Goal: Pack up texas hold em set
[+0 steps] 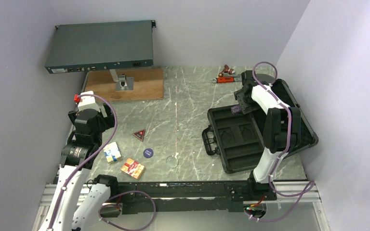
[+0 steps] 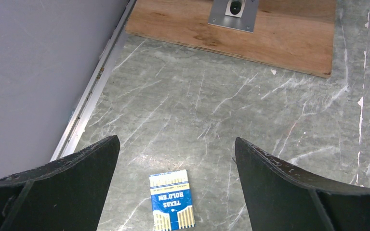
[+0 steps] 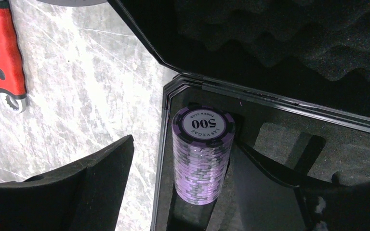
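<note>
Right wrist view showed the purple chip stack (image 3: pixel 203 159) lying on its side in a slot at the far left corner of the open black case (image 3: pixel 270 103). The right gripper (image 3: pixel 180 154) straddled it with fingers spread. The finger (image 3: pixel 91 187) at the picture's left stood clear of the chips, while the other was too dark to tell whether it touched. The risk lay in the withdrawal: a finger dragging up the side would likely shift the stack or spill its chips across the case.

The left gripper (image 2: pixel 176 144) hung wide open beyond the blue-white card box (image 2: pixel 172 199) on the table (image 2: pixel 197 110), and an off-centre descent might skid that box rather than pinch it. The red card box (image 1: pixel 132 168), blue disc (image 1: pixel 148 152), red triangle (image 1: pixel 139 134) and clear disc (image 1: pixel 172 160) lay unpacked, well apart from the case
</note>
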